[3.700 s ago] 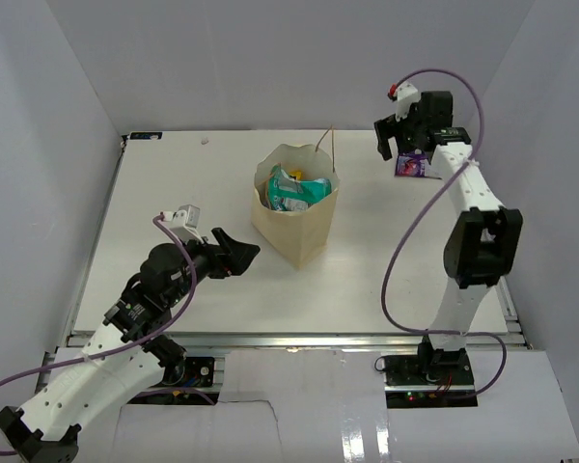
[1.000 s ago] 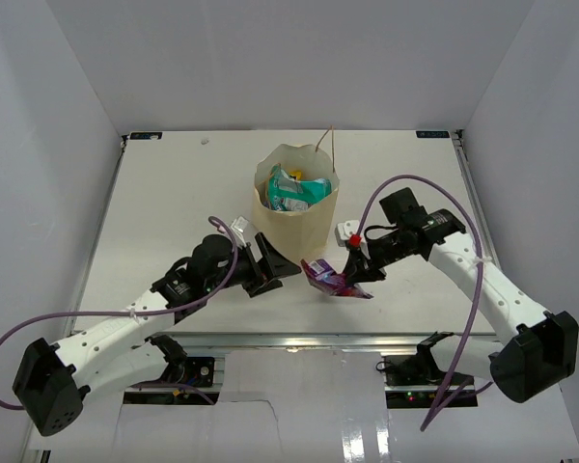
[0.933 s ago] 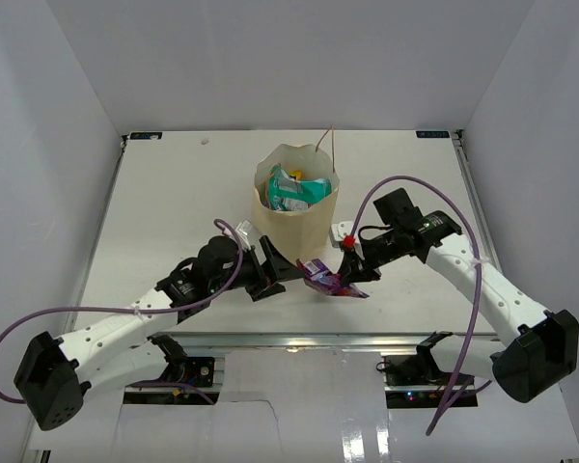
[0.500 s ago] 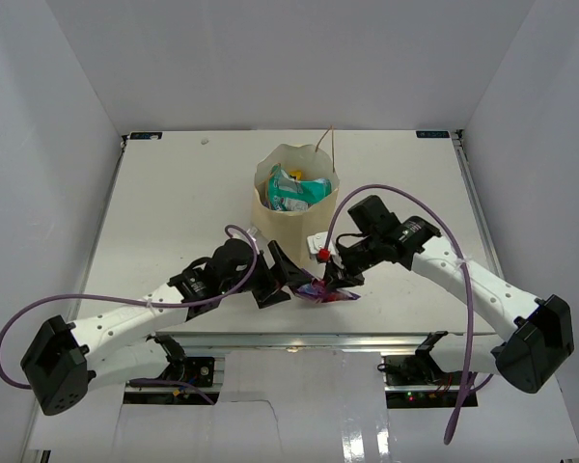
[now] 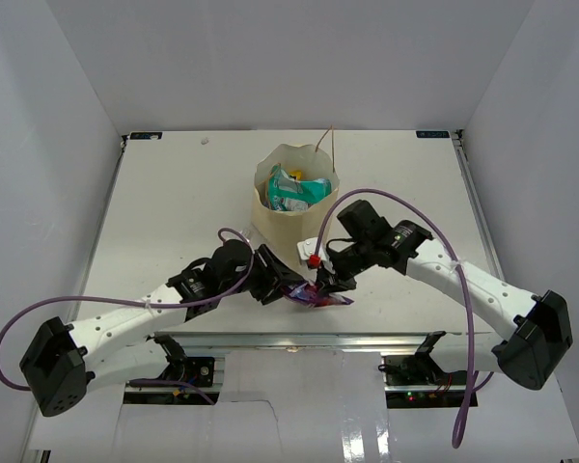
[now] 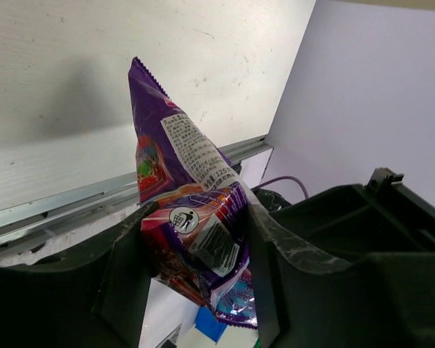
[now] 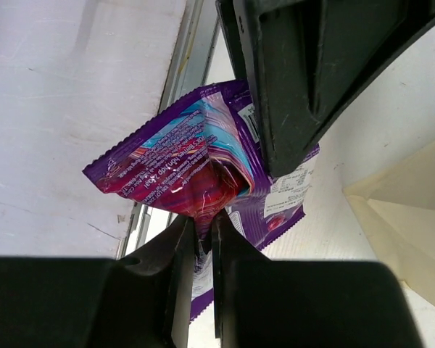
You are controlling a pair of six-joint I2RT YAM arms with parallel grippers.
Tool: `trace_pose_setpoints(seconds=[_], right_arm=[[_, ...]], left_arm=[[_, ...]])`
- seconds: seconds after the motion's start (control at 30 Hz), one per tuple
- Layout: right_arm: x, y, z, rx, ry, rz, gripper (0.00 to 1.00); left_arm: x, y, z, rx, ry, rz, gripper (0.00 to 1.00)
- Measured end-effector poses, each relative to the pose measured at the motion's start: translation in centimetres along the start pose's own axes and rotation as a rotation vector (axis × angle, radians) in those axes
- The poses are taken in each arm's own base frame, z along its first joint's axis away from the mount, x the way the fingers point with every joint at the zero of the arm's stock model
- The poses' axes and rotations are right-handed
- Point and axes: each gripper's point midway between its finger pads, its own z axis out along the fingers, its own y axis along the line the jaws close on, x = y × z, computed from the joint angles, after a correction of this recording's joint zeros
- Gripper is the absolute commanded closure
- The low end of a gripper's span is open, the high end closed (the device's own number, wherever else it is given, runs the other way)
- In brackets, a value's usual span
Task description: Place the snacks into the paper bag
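Observation:
A purple-white snack packet [image 5: 314, 293] hangs just above the table's front edge, held from both sides. My left gripper [image 5: 288, 285] has its fingers pressed on the crumpled packet [image 6: 175, 156], one on each side. My right gripper [image 5: 324, 286] is shut on the packet's middle, pinching the foil between its tips [image 7: 205, 230]. The left gripper's dark finger [image 7: 290, 87] shows in the right wrist view against the packet's top. Behind them the tan paper bag [image 5: 291, 234] stands upright and open, with several snacks [image 5: 295, 189] inside.
The table's metal front rail [image 5: 367, 340] lies right under the packet. White walls close in the table [image 5: 174, 193] on three sides. A corner of the paper bag [image 7: 402, 210] is close on the right in the right wrist view.
The right arm brought the purple packet leftward and toward the front edge. My left gripper reached in from the left and its open fingers closed onto the packet.

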Motion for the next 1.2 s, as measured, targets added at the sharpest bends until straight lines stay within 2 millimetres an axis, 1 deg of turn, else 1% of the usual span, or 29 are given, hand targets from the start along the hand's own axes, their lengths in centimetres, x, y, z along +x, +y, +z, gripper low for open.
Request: trace_pose_setpoints(seconds=[0.03, 0.1, 0.13, 0.2, 0.23, 0.3, 0.33, 0.37, 0.43, 0.5, 0.53, 0.57, 0.63, 0.73, 0.8, 0.9, 0.97, 1.0, 1.03, 1.1, 1.13, 1.2], right_arm=[[0.0, 0.0, 0.1, -0.002, 0.001, 0.003, 0.92], [0.0, 0.1, 0.2, -0.003, 0.007, 0.008, 0.9], [0.0, 0.1, 0.3, -0.003, 0.008, 0.01, 0.83], [0.0, 0.1, 0.3, -0.004, 0.007, 0.009, 0.73], [0.0, 0.2, 0.3, -0.007, 0.005, 0.009, 0.64], [-0.2, 0.4, 0.3, -0.015, -0.002, 0.007, 0.37], [-0.4, 0.5, 0.3, -0.021, -0.006, -0.001, 0.01], [-0.6, 0.7, 0.1, -0.026, -0.009, -0.002, 0.1], [-1.2, 0.6, -0.5, -0.025, -0.024, -0.032, 0.1], [-2.3, 0.3, -1.9, -0.006, -0.051, -0.043, 0.1], [-2.9, -0.2, -2.9, 0.024, -0.069, -0.057, 0.1], [-3.6, -0.7, -4.0, 0.058, -0.088, -0.075, 0.1], [-4.7, -1.5, -6.4, 0.135, -0.112, -0.112, 0.1], [-6.3, -1.9, -10.0, 0.264, -0.14, -0.18, 0.1], [-6.6, -2.0, -12.0, 0.339, -0.148, -0.206, 0.1], [-5.8, -2.6, -14.6, 0.45, -0.133, -0.192, 0.1], [-5.2, -3.1, -15.6, 0.5, -0.12, -0.17, 0.1], [-4.5, -3.4, -16.0, 0.524, -0.109, -0.148, 0.1], [-3.7, -3.6, -16.1, 0.537, -0.097, -0.124, 0.1], [-2.8, -3.8, -16.1, 0.549, -0.082, -0.092, 0.1], [-2.2, -3.9, -16.1, 0.556, -0.073, -0.072, 0.1], [-1.4, -3.9, -16.1, 0.568, -0.059, -0.046, 0.1]], left_arm=[[0.0, 0.2, 0.1, -0.008, 0.001, -0.005, 0.56], [0.0, 0.4, 0.2, -0.018, 0.002, -0.013, 0.65], [0.0, 0.3, 0.2, -0.016, 0.0, -0.013, 0.71], [-0.1, 0.2, 0.0, -0.012, -0.007, -0.009, 0.77], [-0.2, 0.2, -0.1, -0.012, -0.014, -0.003, 0.86], [-0.5, 0.2, -0.5, -0.017, -0.034, 0.024, 0.92], [-0.7, 0.1, -0.8, -0.018, -0.043, 0.042, 0.94], [-0.9, -0.2, -1.1, -0.016, -0.054, 0.068, 0.97], [-1.3, -1.5, -2.0, 0.0, -0.077, 0.127, 0.99], [-1.7, -3.8, -3.3, 0.043, -0.099, 0.194, 1.0], [-2.0, -5.3, -4.0, 0.073, -0.111, 0.232, 1.0], [-2.3, -7.3, -5.0, 0.115, -0.13, 0.277, 1.0], [-2.6, -10.7, -7.0, 0.187, -0.16, 0.356, 1.0], [-3.0, -16.5, -10.3, 0.305, -0.203, 0.482, 1.0], [-3.1, -20.3, -12.2, 0.378, -0.23, 0.558, 1.0], [-3.7, -25.0, -14.1, 0.438, -0.281, 0.657, 1.0], [-4.9, -27.8, -14.8, 0.442, -0.343, 0.715, 1.0], [-5.6, -29.1, -14.9, 0.44, -0.381, 0.739, 1.0], [-6.7, -30.2, -14.8, 0.411, -0.432, 0.764, 1.0], [-8.4, -31.3, -14.3, 0.365, -0.496, 0.792, 1.0], [-9.4, -31.4, -13.8, 0.327, -0.523, 0.804, 1.0], [-11.3, -31.1, -12.3, 0.244, -0.551, 0.825, 1.0]])
